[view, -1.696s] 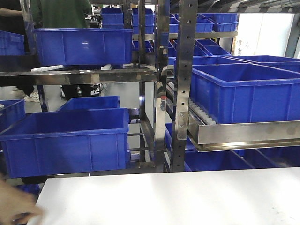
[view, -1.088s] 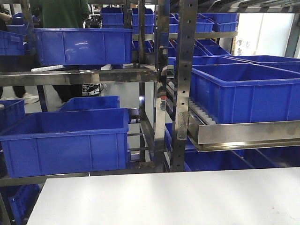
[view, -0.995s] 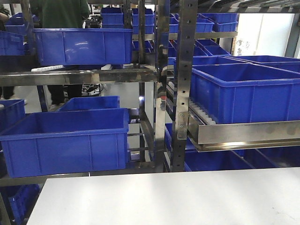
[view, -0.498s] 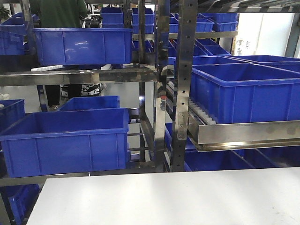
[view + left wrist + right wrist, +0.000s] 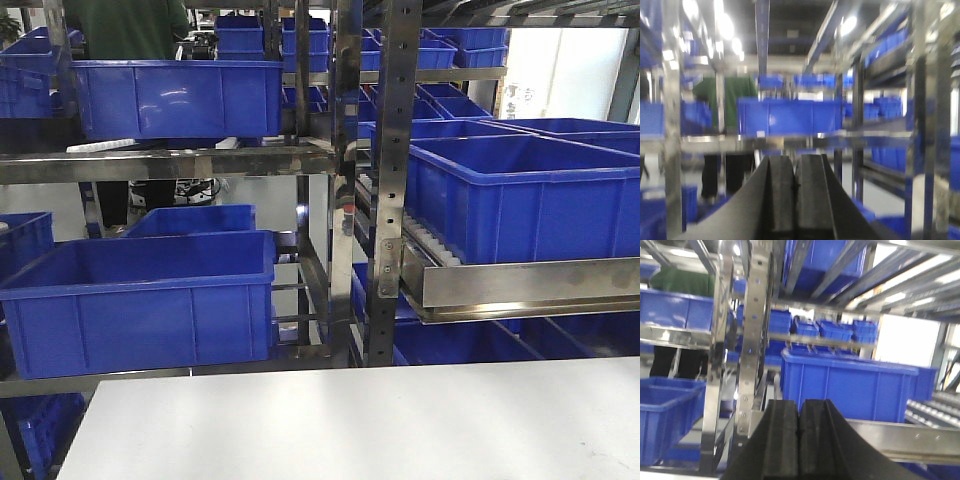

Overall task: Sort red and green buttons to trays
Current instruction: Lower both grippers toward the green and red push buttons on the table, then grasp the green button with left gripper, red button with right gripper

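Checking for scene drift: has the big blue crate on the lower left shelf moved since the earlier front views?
No. The blue crate sits at the same spot left of the steel upright, with no shift either way.

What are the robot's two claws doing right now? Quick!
Left gripper: closed, holding nothing.
Right gripper: closed, holding nothing.
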Motion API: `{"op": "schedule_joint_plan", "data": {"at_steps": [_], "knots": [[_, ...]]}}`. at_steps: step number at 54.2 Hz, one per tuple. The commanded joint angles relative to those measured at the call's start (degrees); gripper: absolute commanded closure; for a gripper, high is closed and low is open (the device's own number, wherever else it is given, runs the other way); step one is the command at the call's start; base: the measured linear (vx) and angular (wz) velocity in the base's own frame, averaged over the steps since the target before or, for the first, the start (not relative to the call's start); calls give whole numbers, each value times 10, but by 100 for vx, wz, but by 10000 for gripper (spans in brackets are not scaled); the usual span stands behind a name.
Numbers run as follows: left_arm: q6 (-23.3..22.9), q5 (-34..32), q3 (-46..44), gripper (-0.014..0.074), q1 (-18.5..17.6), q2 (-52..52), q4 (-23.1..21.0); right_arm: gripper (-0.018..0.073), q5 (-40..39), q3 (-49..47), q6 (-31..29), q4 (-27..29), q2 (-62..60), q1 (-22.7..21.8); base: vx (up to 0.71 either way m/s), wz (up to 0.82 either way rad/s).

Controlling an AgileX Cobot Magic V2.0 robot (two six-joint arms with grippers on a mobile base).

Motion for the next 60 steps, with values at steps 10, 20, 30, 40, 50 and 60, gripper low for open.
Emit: {"op": "schedule_joint_plan", "data": {"at_steps": [10, 20, 30, 40, 50, 60], "knots": [[0, -124, -44, 602, -1, 160, -10, 563, -63, -42, 18, -2, 143, -4, 0, 0], [0, -125, -44, 557, -2, 229, -9, 474, -56, -42, 28, -2, 195, -4, 0, 0], [-35, -125, -44, 367, -2, 272, -9, 230, -67, -42, 60, -2, 224, -4, 0, 0], [-41, -125, -44, 90, -2, 318, -9, -72, -99, -42, 71, 1, 232, -4, 0, 0], [-50, -125, -44, -14, -2, 357, -8, -118, -214, 27, 98, -5, 288, -4, 0, 0], [-60, -122, -42, 6, -3, 387, 39, -48, -524, 179, 163, -79, 469, -4, 0, 0]]}}
